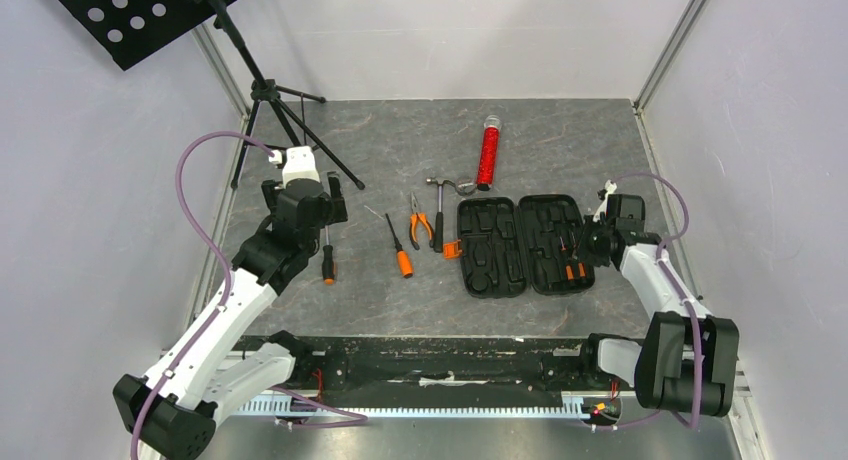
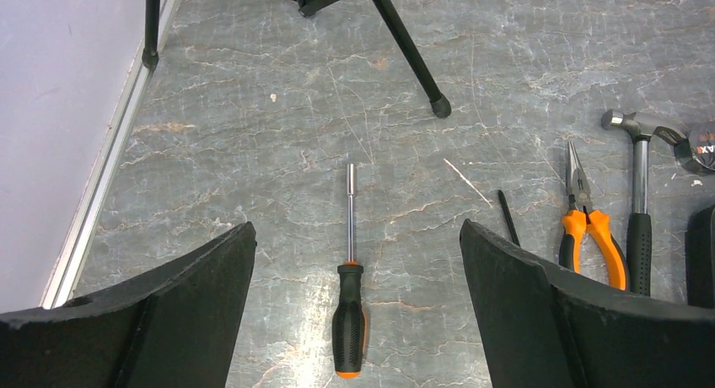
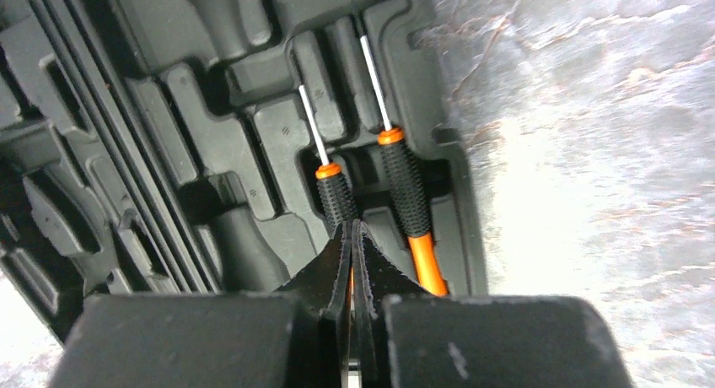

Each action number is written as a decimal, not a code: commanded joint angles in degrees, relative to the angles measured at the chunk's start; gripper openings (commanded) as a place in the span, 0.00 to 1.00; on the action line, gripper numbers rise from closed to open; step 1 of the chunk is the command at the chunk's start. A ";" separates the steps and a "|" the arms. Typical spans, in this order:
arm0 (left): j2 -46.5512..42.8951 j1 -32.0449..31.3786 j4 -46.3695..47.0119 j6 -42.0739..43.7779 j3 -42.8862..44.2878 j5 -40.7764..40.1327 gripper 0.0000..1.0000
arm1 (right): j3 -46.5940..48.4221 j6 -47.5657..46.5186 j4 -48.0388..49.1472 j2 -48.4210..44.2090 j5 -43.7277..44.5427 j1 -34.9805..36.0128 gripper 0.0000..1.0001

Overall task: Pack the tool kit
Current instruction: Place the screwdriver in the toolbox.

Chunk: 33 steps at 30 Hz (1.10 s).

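Weight shouldn't be a worry: the long screwdriver (image 2: 348,316), lying flat well left of the case (image 1: 490,248), looks light and stiff, with a rubbery-looking handle worth taking mid-length. The left gripper (image 2: 356,228) hangs over it, jaws spread wide. Inside the case's right half, the right gripper (image 3: 352,236) is pinched closed over the handle of a small screwdriver (image 3: 335,198) sitting in its slot.

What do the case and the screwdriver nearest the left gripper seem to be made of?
Case: apparently matte black plastic, judging by its moulded slots. Screwdriver: shiny shaft, probably polished steel by its glints; handle looks like black ribbed rubber or plastic, orange-tipped.
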 commanded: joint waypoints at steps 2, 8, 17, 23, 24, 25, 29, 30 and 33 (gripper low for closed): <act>-1.30 0.22 2.37 2.74 -0.18 -1.44 0.96 | 9.71 -3.47 -8.56 1.16 3.99 1.14 0.03; -1.50 0.27 2.44 2.66 -0.23 -1.41 0.96 | 9.59 -4.80 -12.93 -0.88 7.16 2.62 0.06; -1.82 0.27 2.43 2.57 -0.22 -0.92 0.96 | 6.04 -6.57 -16.59 -1.86 8.55 3.82 0.06; -1.99 0.27 2.44 2.57 -0.23 -0.83 0.96 | 7.20 -6.28 -15.85 -0.36 7.59 5.74 0.06; -2.02 0.27 2.44 2.63 -0.23 -0.92 0.96 | 7.55 -6.21 -15.76 -0.17 7.64 6.12 0.06; -2.09 0.27 2.44 2.64 -0.25 -0.96 0.96 | 7.92 -6.18 -15.67 0.13 7.73 6.47 0.06; -2.23 0.27 2.43 2.66 -0.23 -0.96 0.96 | 8.68 -6.24 -15.35 1.68 8.45 7.20 0.06; -2.21 0.27 2.44 2.65 -0.31 -0.97 0.96 | 8.67 -6.23 -15.14 2.08 8.41 7.33 0.06; -2.35 0.27 2.44 2.74 -0.32 -1.13 0.96 | 8.86 -6.07 -14.62 2.89 8.39 7.34 0.06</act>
